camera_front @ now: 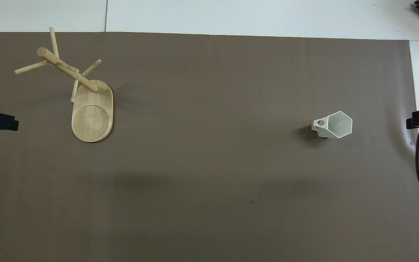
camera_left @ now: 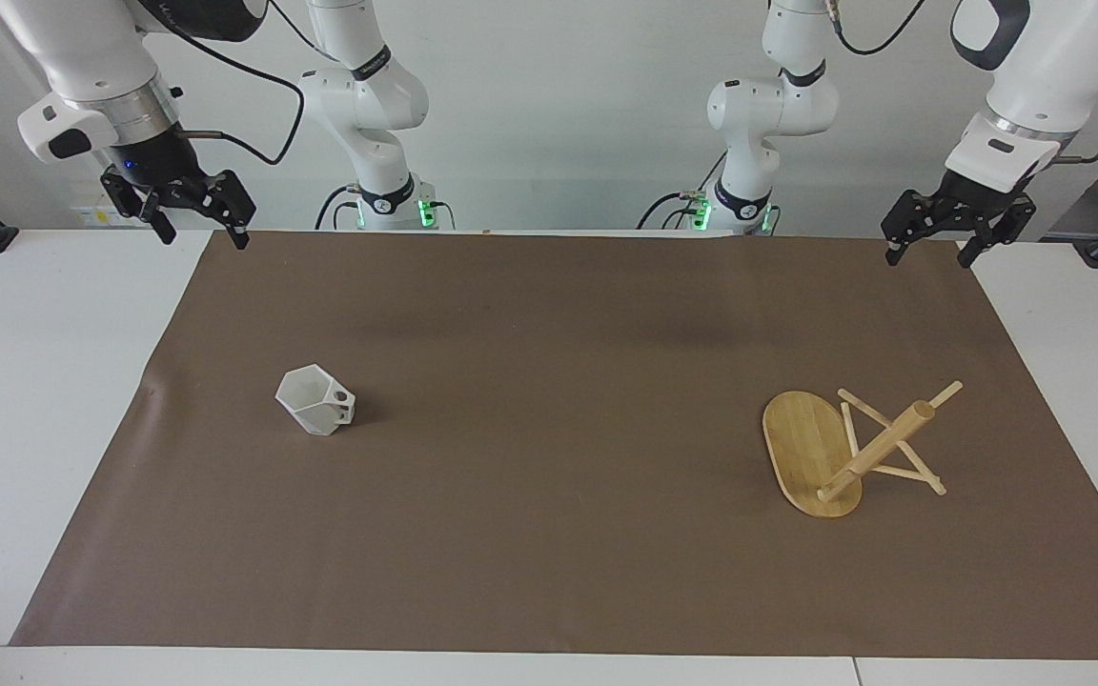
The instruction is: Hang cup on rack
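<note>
Hanging up in the air with fingers spread wide and empty, the right gripper (camera_left: 194,211) sits over the brown mat's (camera_left: 549,314) side edge at the cup's end, well apart from the cup; the left gripper (camera_left: 930,235) likewise, wide and empty over the mat's other side edge by the rack, waiting. Cup (camera_left: 316,400) stands upright on the mat, toward the right arm's end of the worktop (camera_left: 25,381), well apart from the rack (camera_left: 844,448), handle pointing toward the rack. Cup looks small, rigid, light, probably smooth and slippery, chippable if dropped. Best hold probably across opposite flat facets or over the rim wall, leaving the handle hole free. Rack stands on its oval base at the left arm's end; light, may tip or slide when nudged.
</note>
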Action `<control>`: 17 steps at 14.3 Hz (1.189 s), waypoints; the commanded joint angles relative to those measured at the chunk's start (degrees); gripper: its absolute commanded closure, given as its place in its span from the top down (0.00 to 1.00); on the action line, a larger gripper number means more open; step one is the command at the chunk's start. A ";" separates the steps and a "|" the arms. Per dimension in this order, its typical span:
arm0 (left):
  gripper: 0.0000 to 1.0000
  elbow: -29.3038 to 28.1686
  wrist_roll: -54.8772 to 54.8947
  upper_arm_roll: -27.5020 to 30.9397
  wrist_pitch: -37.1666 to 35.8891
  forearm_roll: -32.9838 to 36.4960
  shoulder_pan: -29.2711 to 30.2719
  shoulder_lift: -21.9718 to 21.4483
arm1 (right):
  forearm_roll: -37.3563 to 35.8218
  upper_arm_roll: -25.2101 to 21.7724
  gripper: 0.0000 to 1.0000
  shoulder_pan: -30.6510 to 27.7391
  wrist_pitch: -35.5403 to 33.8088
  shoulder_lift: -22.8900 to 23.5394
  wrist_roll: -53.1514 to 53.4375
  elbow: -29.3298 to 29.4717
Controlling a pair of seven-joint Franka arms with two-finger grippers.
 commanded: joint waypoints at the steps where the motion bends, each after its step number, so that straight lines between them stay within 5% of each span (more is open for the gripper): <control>1: 1.00 -0.13 0.37 -0.19 -0.97 0.98 0.40 -0.60 | 0.61 0.10 1.00 -0.39 -0.73 -1.38 -1.24 -1.36; 11: 1.00 -0.13 0.37 -0.19 -0.88 0.98 0.40 -0.60 | 0.61 -0.08 1.00 -0.48 3.48 -1.12 -6.86 -1.62; 17: 1.00 -0.13 0.37 -0.19 -0.88 0.98 0.31 -0.60 | 0.79 0.10 1.00 -0.31 16.21 -0.07 -6.34 -11.37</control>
